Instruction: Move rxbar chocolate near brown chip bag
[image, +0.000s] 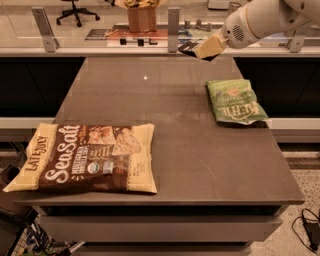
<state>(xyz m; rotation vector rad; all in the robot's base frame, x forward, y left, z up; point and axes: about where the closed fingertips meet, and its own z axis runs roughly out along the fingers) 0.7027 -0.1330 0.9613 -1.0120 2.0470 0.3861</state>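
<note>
Gripping the rxbar chocolate (187, 47): my gripper (201, 50) is closed on the bar and holds it in the air above the far right end of the table (190, 150). Brown chip bag (87, 159): flat at the near left corner, well apart from the bar. Green bag (234, 101): flat on the right side, below my gripper.

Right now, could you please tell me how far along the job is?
Done: the gripper holds the rxbar chocolate in the air at the far edge of the table. In hand: the carry. Left: setting it near the brown chip bag, front left.
</note>
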